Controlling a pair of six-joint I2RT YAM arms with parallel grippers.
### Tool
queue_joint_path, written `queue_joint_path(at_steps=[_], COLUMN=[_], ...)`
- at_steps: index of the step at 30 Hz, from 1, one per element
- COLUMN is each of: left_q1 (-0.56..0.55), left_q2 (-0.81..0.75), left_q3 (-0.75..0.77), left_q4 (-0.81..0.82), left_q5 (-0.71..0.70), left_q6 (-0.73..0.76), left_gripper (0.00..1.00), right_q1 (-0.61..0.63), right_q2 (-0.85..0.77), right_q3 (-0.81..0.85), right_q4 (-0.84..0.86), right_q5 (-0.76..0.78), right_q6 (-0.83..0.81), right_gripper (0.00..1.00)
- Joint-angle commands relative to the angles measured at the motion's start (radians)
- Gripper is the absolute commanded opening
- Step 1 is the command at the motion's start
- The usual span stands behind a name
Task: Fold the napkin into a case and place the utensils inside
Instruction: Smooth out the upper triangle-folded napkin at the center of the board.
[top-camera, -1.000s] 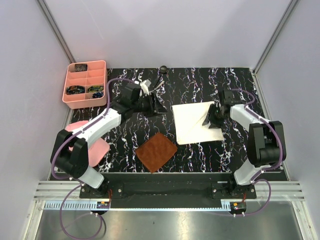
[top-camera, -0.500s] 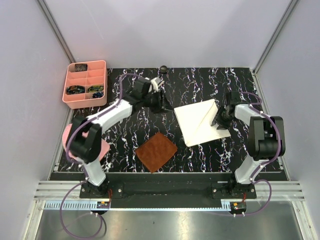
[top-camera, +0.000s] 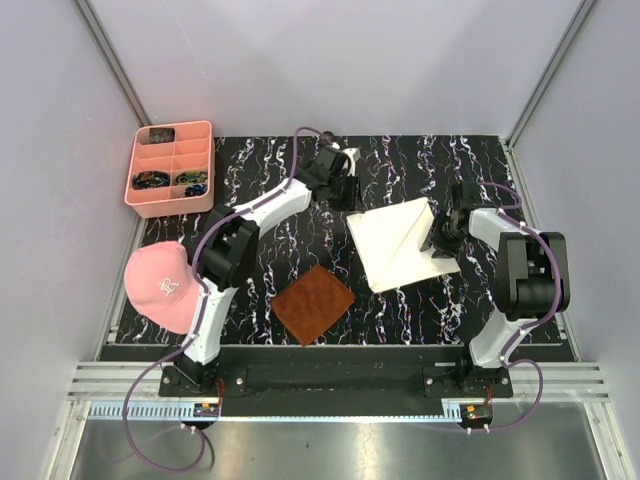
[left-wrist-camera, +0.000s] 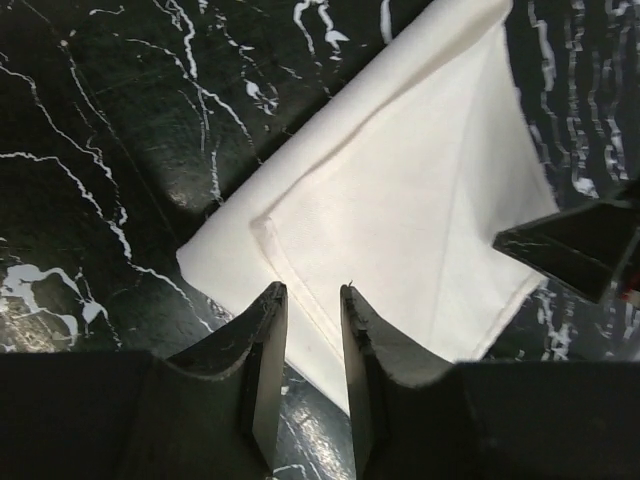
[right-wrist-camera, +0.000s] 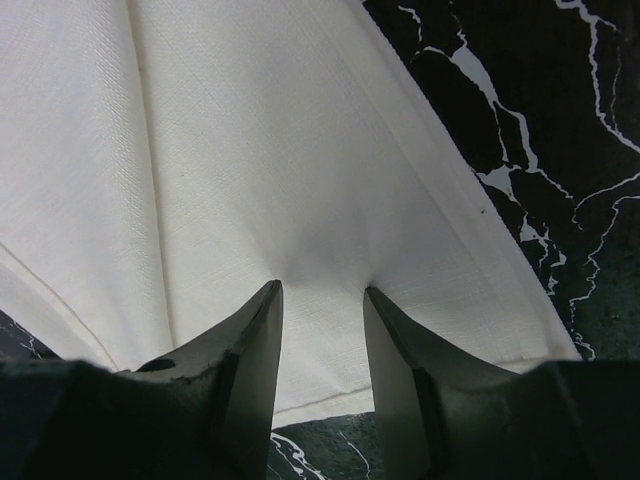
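Cream napkin (top-camera: 400, 250), pink cap (top-camera: 160, 285) overhead only

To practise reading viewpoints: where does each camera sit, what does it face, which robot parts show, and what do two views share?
Top external: high behind the robot, looking down on the black marbled table; left gripper and right gripper show.
Left wrist: above the large cream-white cloth napkin; left gripper shows.
Right wrist: close over the napkin; right gripper shows.
Shared: both wrists see the napkin.
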Motion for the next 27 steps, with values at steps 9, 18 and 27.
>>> queue_joint_path(at_steps=[9, 18, 27], left_q1=[-0.034, -0.034, -0.034], left_q2=[0.117, 0.160, 0.177], left_q3=[0.112, 0.143, 0.181], left_q4=[-0.013, -0.016, -0.013], left_q5=[-0.206, -0.205, -0.176], left_q6=[0.020, 0.015, -0.008], left_gripper=[0.33, 0.34, 0.24], right_q1=[0.003, 0.003, 0.002], right_q2=[0.005, 0.008, 0.007], right_q3=[-0.037, -0.045, -0.043], right_q4=[0.053, 0.061, 0.063], right_q5=[-0.044, -0.047, -0.046], right_q6=[-0.019, -0.022, -0.025], right_gripper=[0.46, 0.46, 0.46])
